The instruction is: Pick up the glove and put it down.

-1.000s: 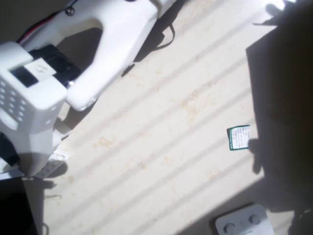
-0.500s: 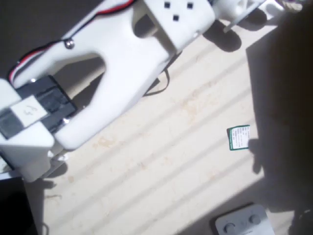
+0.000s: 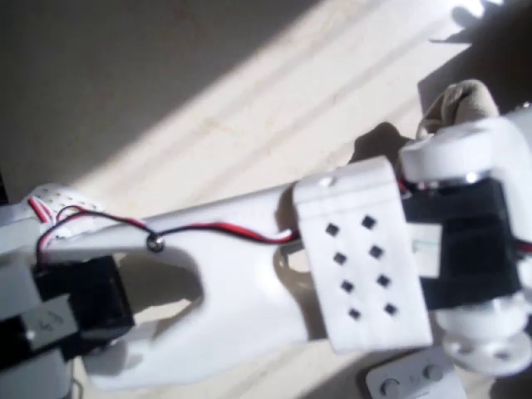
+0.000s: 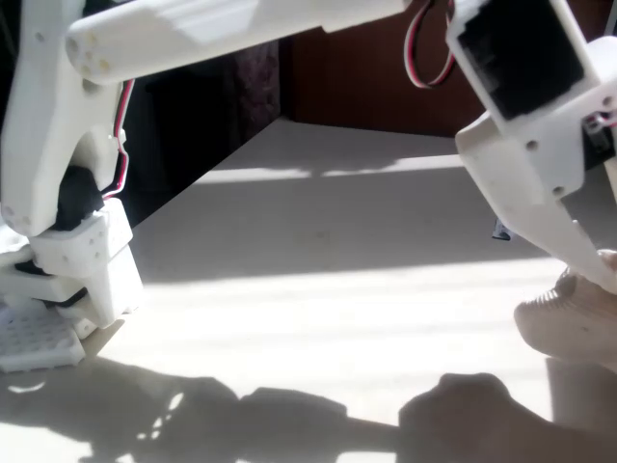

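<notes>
**Arm stretched out, glove grasped**

I've got the white arm [image 3: 249, 249] reaching across the table [image 3: 166, 100] toward the right edge of the overhead view, its wrist block covering most of the target. In the fixed view the gripper [image 4: 578, 256] points down and right, its visible finger tip touching the glove [image 4: 569, 318], which is held above the table at the far right edge. In the overhead view the glove [image 3: 461, 104] pokes out just beyond the wrist, top right. So the glove is held in the jaws; its long axis I can't tell, too much is hidden. How wide the jaws stand, I can't tell either, but they have already closed on it.

The white button device [image 3: 411, 381] sits at the bottom edge, no readable writing on it.
</notes>
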Motion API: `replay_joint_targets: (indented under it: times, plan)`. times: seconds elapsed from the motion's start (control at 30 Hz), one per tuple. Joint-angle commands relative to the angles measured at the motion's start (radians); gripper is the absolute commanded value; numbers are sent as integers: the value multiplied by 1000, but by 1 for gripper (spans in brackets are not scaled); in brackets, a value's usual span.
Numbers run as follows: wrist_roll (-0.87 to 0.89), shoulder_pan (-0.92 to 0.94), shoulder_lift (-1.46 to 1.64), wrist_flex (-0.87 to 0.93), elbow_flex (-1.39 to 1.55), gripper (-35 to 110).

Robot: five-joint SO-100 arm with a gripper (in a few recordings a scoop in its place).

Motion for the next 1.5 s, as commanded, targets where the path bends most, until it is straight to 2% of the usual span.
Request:
replay_joint_targets:
  times: [0.0,0.23,0.57,1.07,1.47]
  plan:
    - [-21,77,94,5,-23,0]
    - [-26,196,83,66,-23,0]
    - [-72,276,8,74,-18,0]
    - [-117,279,-201,61,-21,0]
    - [-123,264,-207,58,-34,1]
